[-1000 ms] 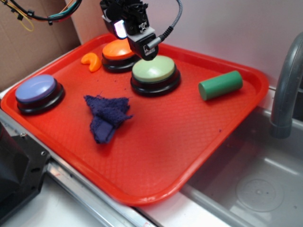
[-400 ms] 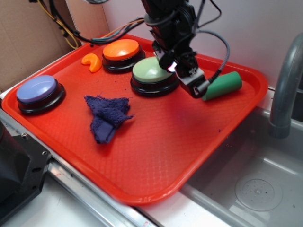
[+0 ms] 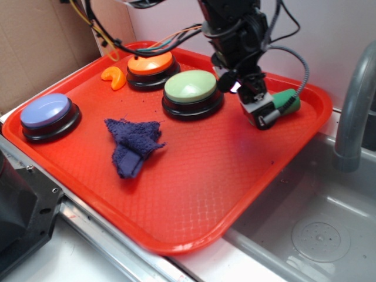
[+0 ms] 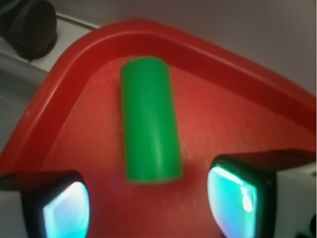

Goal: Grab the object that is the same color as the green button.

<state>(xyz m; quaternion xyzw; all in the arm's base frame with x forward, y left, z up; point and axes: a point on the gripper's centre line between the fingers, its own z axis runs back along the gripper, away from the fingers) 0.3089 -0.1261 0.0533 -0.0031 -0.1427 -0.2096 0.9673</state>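
Note:
The green cylinder [image 3: 288,101] lies on its side on the red tray [image 3: 194,194] near the far right corner, mostly hidden by my arm in the exterior view. In the wrist view the cylinder [image 4: 149,120] lies lengthwise just ahead of my open gripper [image 4: 151,206], its near end close to the gap between the fingertips [image 4: 233,198]. My gripper [image 3: 261,113] hangs low over the tray at the cylinder's left end, holding nothing. The pale-green domed button [image 3: 190,87] on its black base sits left of the gripper.
An orange-topped button [image 3: 150,63] and a small orange curved piece [image 3: 114,76] sit at the tray's back left. A blue-purple button [image 3: 46,110] is at the left and a dark blue cloth [image 3: 134,144] in the middle. A grey faucet [image 3: 353,106] and sink stand to the right.
My gripper has moved right, from above the orange button, past the green button, and down to the left end of the green cylinder. Nothing else has moved.

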